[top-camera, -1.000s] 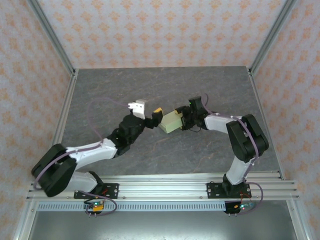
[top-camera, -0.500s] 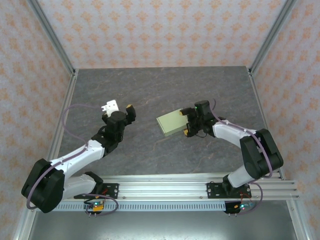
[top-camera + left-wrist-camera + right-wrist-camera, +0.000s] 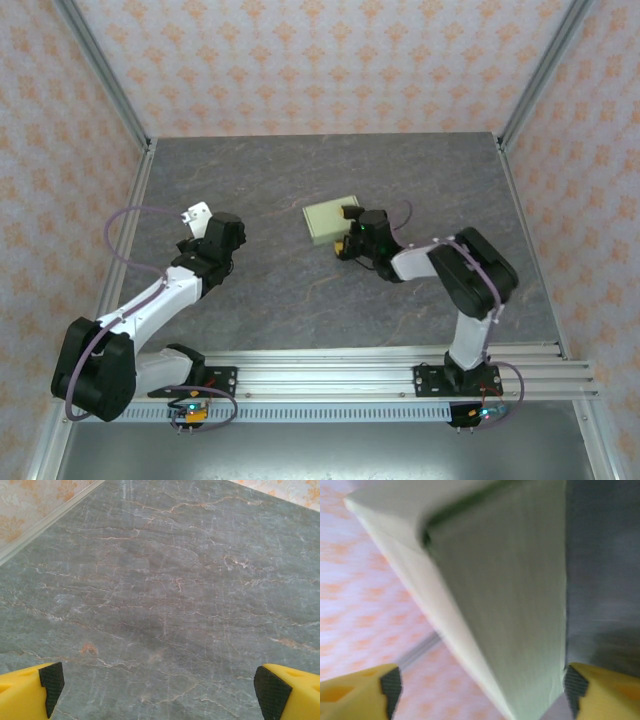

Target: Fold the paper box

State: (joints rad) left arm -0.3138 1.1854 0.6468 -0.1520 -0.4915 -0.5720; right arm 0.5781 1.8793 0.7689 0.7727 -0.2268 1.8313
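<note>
Overhead, whole paper box [image 3: 325,220]; close-up, edge between right jaws.

Grey veined table [image 3: 300,170], pale wallpaper with orange motifs [image 3: 320,60], aluminium rail [image 3: 330,372].

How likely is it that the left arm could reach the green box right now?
Probably yes: bare table lies between the left arm and the paper box; the right arm's fingers flank only its opposite edge.

My bench [image 3: 250,300] is a grey slab veined with pale and rusty lines. On it, just right of centre in the top frame, sits the pale green paper box [image 3: 325,220].
</note>
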